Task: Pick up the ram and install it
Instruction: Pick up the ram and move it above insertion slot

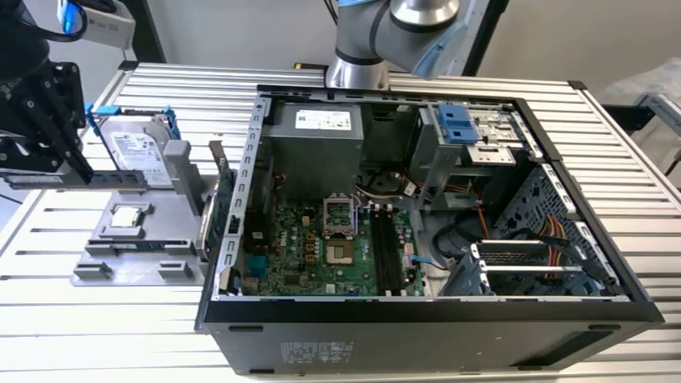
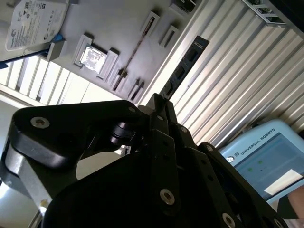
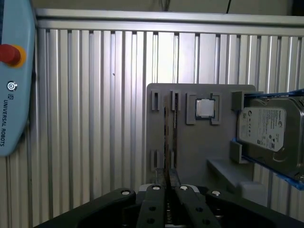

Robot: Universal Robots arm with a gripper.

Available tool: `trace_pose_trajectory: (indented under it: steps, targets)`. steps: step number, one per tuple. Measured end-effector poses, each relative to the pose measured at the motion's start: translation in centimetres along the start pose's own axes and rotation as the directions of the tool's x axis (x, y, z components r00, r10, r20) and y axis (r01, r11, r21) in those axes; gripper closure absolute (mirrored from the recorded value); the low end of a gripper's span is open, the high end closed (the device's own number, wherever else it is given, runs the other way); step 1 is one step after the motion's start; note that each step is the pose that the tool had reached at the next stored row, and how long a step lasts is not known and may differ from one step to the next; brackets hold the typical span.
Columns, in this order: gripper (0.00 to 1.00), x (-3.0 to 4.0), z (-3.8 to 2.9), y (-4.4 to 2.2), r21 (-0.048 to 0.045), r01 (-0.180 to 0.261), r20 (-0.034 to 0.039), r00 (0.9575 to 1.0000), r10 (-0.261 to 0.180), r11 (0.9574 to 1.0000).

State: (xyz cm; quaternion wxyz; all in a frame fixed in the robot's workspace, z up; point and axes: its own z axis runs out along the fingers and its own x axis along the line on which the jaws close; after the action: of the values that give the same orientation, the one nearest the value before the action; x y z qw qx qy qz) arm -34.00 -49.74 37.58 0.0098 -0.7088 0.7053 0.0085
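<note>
At nine o'clock of the exterior view, gripper (image 1: 48, 169) clamped shut on the ram (image 1: 96, 180), stick held level in the air with its free end pointing toward three o'clock, clear of the tabletop (image 1: 107, 335). Just behind the ram's free end, hard drive (image 1: 136, 148) standing tilted in blue brackets. Below that, toward seven o'clock, grey holder (image 1: 133, 257) lying flat, with the CPU (image 1: 127, 216) seated in a square pocket. At the holder's three o'clock edge, green card (image 1: 213, 209) with a metal bracket, standing on edge just beside the case (image 1: 426, 335). Case lying open, taking up the middle and the three o'clock half of the view; inside, motherboard (image 1: 309, 255) toward seven o'clock, long black slots (image 1: 385, 251) near the centre and well apart from the ram, power supply (image 1: 319, 132) toward eleven o'clock. At twelve o'clock, arm (image 1: 394, 32) rising behind the case. Seen close in the second wrist view, ram (image 2: 185, 64) sticking out from between black fingers (image 2: 164, 123), over the ribbed tabletop and beside the holder. In the first wrist view, ram (image 3: 167, 156) seen edge-on as a thin strip pinched at the fingertips, over the holder; pale blue pendant (image 3: 12, 95) with a red button resting on the tabletop.
</note>
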Motion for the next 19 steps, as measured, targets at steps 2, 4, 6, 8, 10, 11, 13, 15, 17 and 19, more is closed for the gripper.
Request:
trace_pose_trajectory:
  steps: [2,4,6,8,10,11,13,15,17,19]
  targets:
    - [1.00,0.00,0.00,-0.28,0.0000,0.000,0.0000,1.0000,0.000,1.0000]
    - [1.00,0.00,0.00,-0.56,0.0000,0.000,0.0001,1.0000,0.000,1.0000]
    - [1.00,0.00,0.00,-0.79,0.0000,0.000,0.0000,1.0000,0.000,1.0000]
    - [1.00,0.01,0.01,-1.00,0.0001,0.000,0.0001,1.0000,0.000,1.0000]
    - [1.00,0.01,0.00,-1.22,0.0000,0.000,0.0000,1.0000,0.000,1.0000]
    - [1.00,0.01,0.01,-1.34,0.0001,0.000,0.0001,1.0000,0.000,1.0000]
    - [1.00,0.01,0.01,-1.55,0.0000,0.000,0.0001,1.0000,0.000,1.0000]
    - [1.00,0.01,0.00,-1.78,0.0000,0.000,0.0000,1.0000,0.000,1.0000]
    - [1.00,0.01,0.01,-1.99,0.0000,0.000,0.0000,1.0000,0.000,1.0000]
    - [1.00,0.01,0.01,-2.19,0.0000,0.000,0.0001,1.0000,0.000,1.0000]
